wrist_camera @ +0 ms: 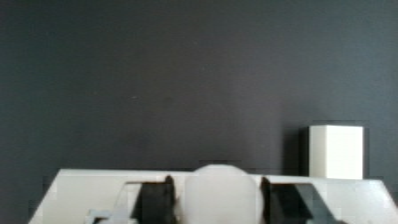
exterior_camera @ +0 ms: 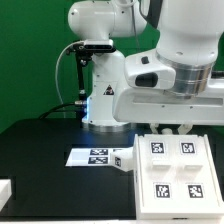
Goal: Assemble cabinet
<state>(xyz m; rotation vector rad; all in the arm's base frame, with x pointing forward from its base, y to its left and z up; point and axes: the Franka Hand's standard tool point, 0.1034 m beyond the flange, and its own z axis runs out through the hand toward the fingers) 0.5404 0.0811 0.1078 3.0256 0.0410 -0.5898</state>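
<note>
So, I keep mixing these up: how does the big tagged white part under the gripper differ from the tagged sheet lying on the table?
The cabinet part looks far larger than the marker board. The cabinet part sits directly under the gripper; the marker board lies apart from it, flat on the table. Both are white with black-and-white square tags.

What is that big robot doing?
The robot arm is putting a cabinet together. Its hand is closed on a big white box with black-and-white squares on top, at the exterior view's right. The flat marker board lies on the black table next to it. A small white piece sits at the exterior view's left edge, untouched.
</note>
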